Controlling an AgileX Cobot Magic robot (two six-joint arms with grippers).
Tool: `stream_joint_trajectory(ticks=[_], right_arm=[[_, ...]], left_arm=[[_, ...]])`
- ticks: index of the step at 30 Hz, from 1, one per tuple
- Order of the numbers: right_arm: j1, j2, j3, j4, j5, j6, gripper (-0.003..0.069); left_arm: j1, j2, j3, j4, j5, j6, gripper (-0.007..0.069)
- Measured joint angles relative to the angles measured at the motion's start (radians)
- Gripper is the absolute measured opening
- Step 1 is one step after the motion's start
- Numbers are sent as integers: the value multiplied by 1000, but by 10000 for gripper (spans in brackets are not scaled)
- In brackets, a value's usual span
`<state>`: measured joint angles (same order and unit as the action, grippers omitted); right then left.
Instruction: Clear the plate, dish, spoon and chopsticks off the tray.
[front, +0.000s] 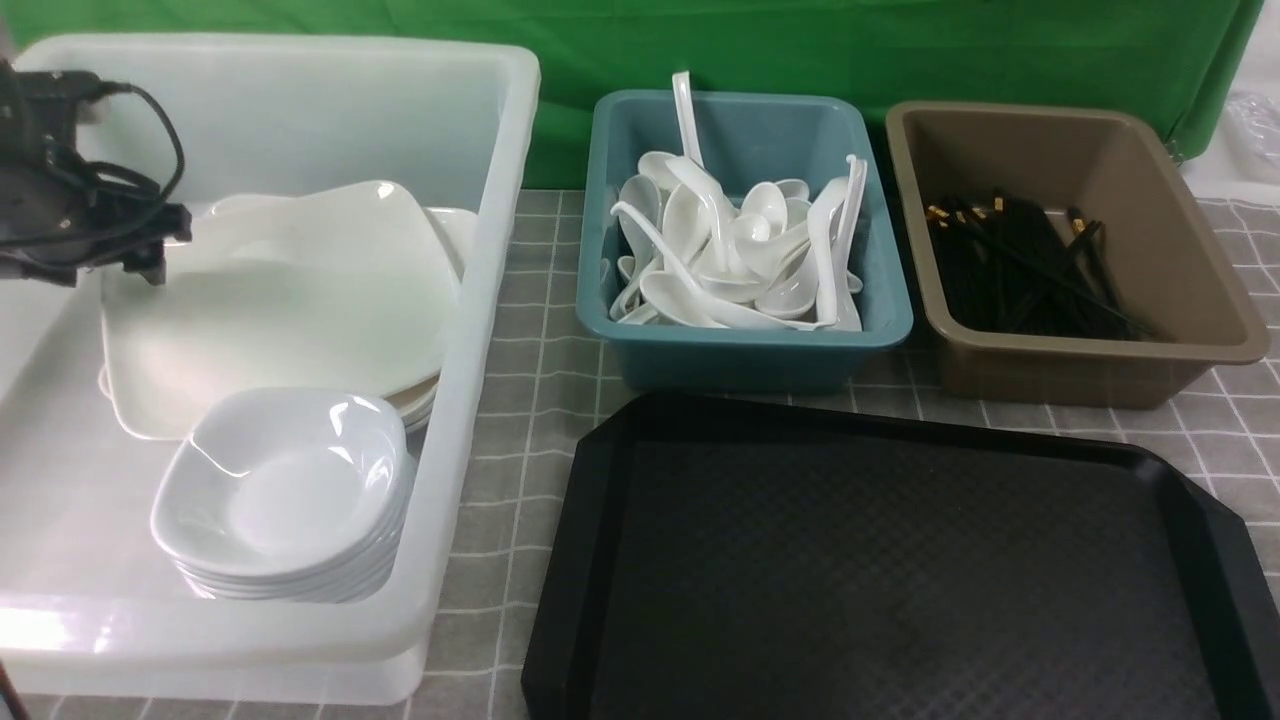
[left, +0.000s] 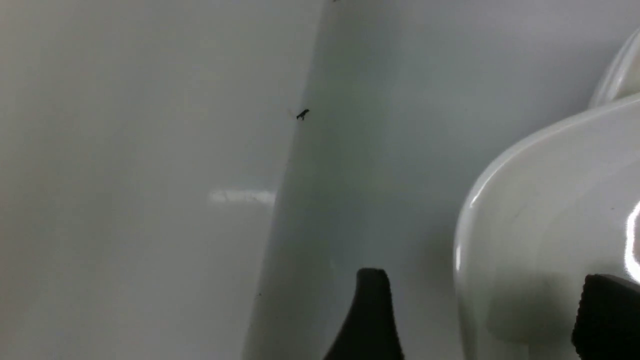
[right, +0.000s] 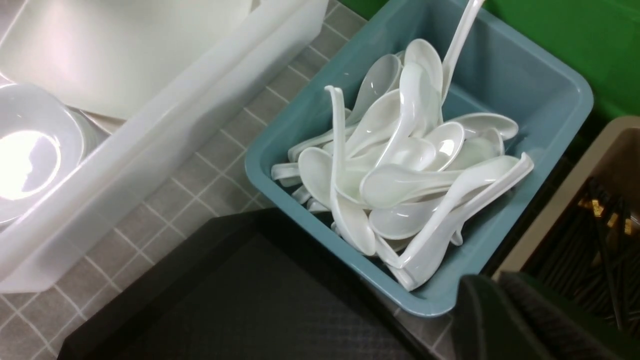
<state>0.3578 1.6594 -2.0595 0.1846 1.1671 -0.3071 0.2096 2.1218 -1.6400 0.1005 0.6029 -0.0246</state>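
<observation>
Far left, the left gripper (front: 150, 250) hangs inside the big see-through white plastic tub (front: 480, 300), cables looping off the arm, tub wall close beside it. Its black fingers (left: 370, 310) are spread wide, gripping nothing: from the wrist cam one sits over the plate's rounded corner, the other off past the rim over the tub floor.

The large glossy white square plate (front: 290, 310) lies on top of a stack of same-looking plates in the tub, a bit skewed vs the ones under it. In front of those, same tub, is a stack of small white rounded-square dishes (front: 285, 490). Tub walls stand high all round, so everything in there is boxed in.

Grey checked tablecloth (front: 530, 400) underneath everything.

Middle: a teal plastic bin (front: 750, 345) w/ a jumble of glossy white soup spoons (front: 720, 260), one handle poking up past the back rim. In front of it sits the black plastic tray (front: 900, 560) w/ the diamond-pattern floor, nearly touching the teal bin.

Right: a brown plastic bin (front: 1080, 375) holding the black chopsticks (front: 1020, 270) w/ gold bands, piled crosswise.

The right gripper (right: 500, 290) only shows in its own cam, over the gap between the teal & brown bins, fingers pressed together, holding nothing. Green cloth backdrop (front: 700, 40) behind it all.
</observation>
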Motion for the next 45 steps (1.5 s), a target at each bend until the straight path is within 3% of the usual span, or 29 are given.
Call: stream_joint_trajectory(ticks=[2,4,8,10,12,18,26,36,41,45], right_arm=[[0,0,0,0,0,0,71],[0,0,0,0,0,0,71],[0,0,0,0,0,0,71],[0,0,0,0,0,0,71],[0,0,0,0,0,0,71],[0,0,0,0,0,0,71],[0,0,0,0,0,1,71],[0,0,0,16,0,3,71],[0,0,0,40,0,3,71],[0,0,0,43,0,3,73]], left_arm=[[0,5,0,0,-4,-2,501],[0,6,0,0,-23,-2,445],[0,7,0,-2,-38,-2,265],[0,7,0,-5,-50,-9,135],[0,6,0,-9,-61,-10,74],[0,9,-33,-8,-52,25,54],[0,12,-87,-8,-55,172,37],[0,12,-93,-132,-124,389,19],[0,12,-93,-117,-122,401,19],[0,12,-97,-71,-25,285,19]])
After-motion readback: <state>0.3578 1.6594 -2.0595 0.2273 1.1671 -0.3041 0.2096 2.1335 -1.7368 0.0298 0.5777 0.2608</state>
